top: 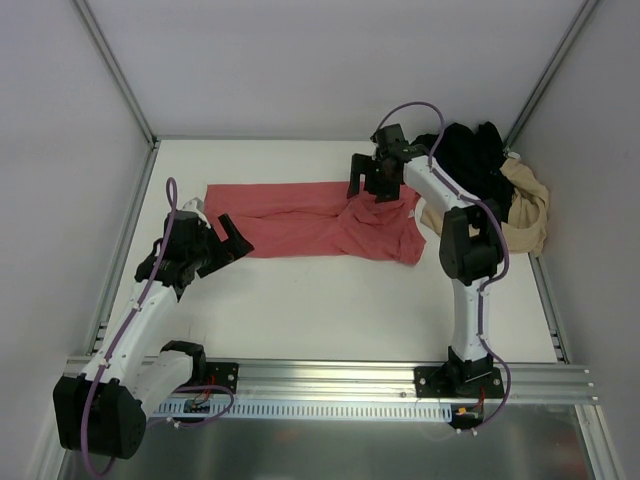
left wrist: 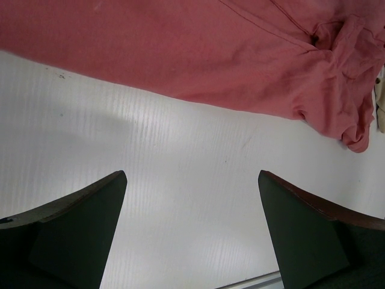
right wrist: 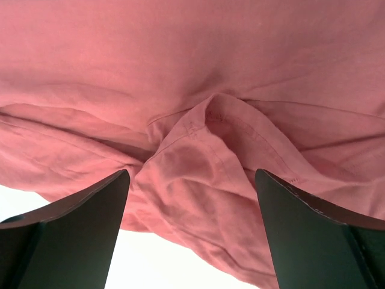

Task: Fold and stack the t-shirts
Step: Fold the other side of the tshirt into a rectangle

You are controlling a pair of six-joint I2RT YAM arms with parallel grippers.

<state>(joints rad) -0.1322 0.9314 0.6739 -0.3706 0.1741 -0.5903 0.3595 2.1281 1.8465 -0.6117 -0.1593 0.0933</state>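
Widely spread, right pincer [right wrist: 191, 174] over t-shirt [right wrist: 180, 72].

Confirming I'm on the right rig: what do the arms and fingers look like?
The left arm and right arm have white shells and black joints. A purple cable runs along each. The fingers are dark, broad wedges with reddish-brown edges.

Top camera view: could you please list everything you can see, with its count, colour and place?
red t-shirt: one, coral red, stretched across the middle of the table, bunched at its right end
black t-shirt: one, black, crumpled in the far right corner
beige t-shirt: one, tan, crumpled just right of the black one
table: one, white
rail: one, silver, near edge
left gripper: one, black, open, by the red shirt's left end
right gripper: one, black, open, above the bunched end
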